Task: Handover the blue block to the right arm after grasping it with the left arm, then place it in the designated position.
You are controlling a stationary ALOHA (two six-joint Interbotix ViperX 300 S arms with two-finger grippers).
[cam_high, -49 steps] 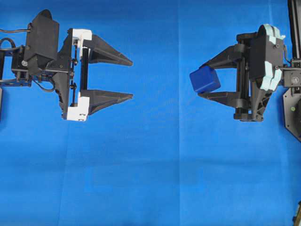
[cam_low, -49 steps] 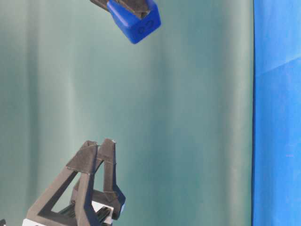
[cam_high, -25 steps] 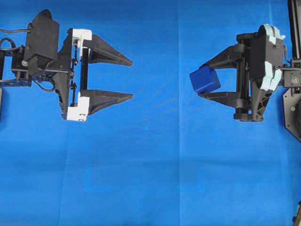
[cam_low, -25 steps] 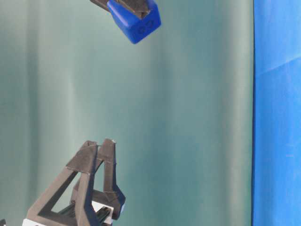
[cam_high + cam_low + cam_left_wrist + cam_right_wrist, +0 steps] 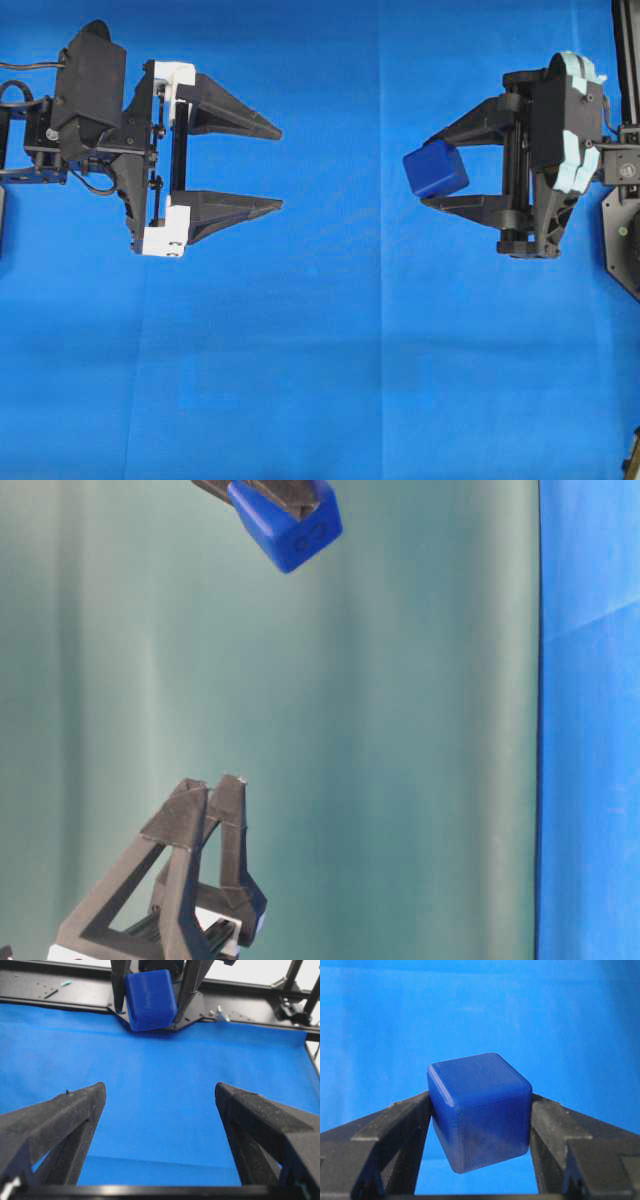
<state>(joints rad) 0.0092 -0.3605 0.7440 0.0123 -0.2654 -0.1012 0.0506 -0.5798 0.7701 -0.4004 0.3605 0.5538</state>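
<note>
The blue block (image 5: 435, 169), a dark navy cube, is pinched between the two black fingers of my right gripper (image 5: 428, 170), which is shut on it above the blue cloth. The right wrist view shows the block (image 5: 479, 1110) tilted, both side faces pressed by the fingers of the right gripper (image 5: 479, 1106). The table-level view has the block (image 5: 287, 525) at the top. My left gripper (image 5: 280, 168), with white plates, stands wide open far to the left, facing the block, nothing between its fingers. From the left wrist view the block (image 5: 150, 1000) hangs ahead of the open left gripper (image 5: 160, 1091).
Bright blue cloth (image 5: 330, 360) covers the table. A black frame rail (image 5: 60, 990) runs along the far edge behind the right arm. A teal-green backdrop (image 5: 400, 730) fills the table-level view.
</note>
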